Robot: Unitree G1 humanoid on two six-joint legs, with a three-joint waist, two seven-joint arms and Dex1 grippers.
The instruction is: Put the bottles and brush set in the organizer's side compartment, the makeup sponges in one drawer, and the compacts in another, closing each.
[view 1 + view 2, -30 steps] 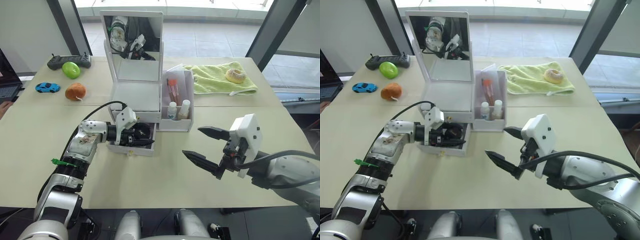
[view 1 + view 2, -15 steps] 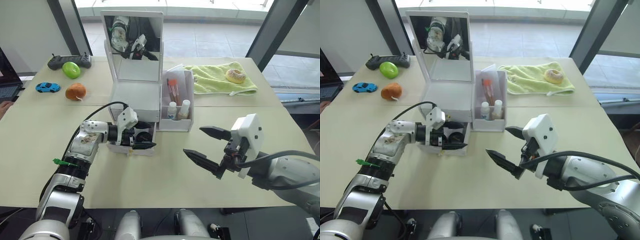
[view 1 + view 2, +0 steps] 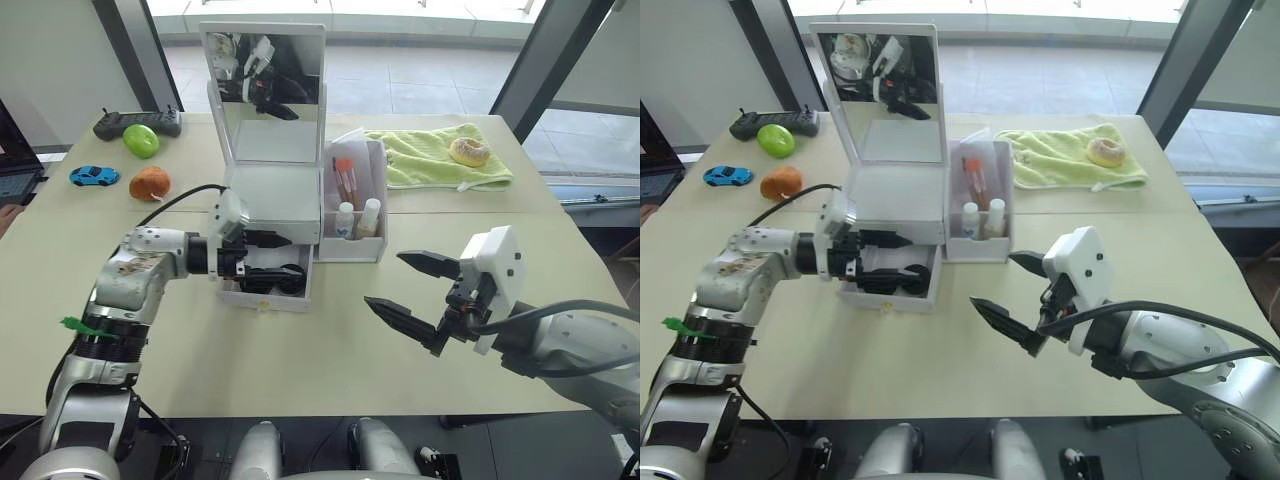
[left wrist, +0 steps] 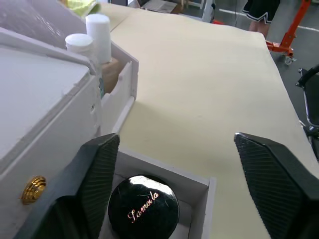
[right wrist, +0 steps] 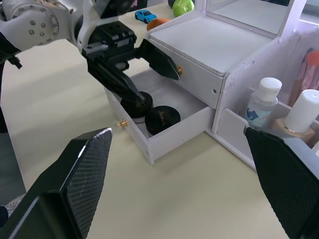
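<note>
You have open tabletop [image 3: 300, 360] on the near side and between the two arms. The organizer [image 3: 270, 190] stands mid-table, its lower drawer [image 5: 164, 130] pulled out toward you, holding two black compacts [image 5: 162, 118]; one reads "Lamoila" in gold. The left gripper [image 3: 268, 255] hovers at that drawer, fingers spread apart, holding nothing. The right gripper [image 3: 408, 288] waits near right of the organizer, well apart from it, fingers wide open and empty. The side compartment [image 3: 352, 205] on the organizer's right holds two white-capped bottles [image 3: 356, 218] and the brush set [image 3: 346, 180]. The table is pale beige; beyond it, tiled floor and windows.
</note>
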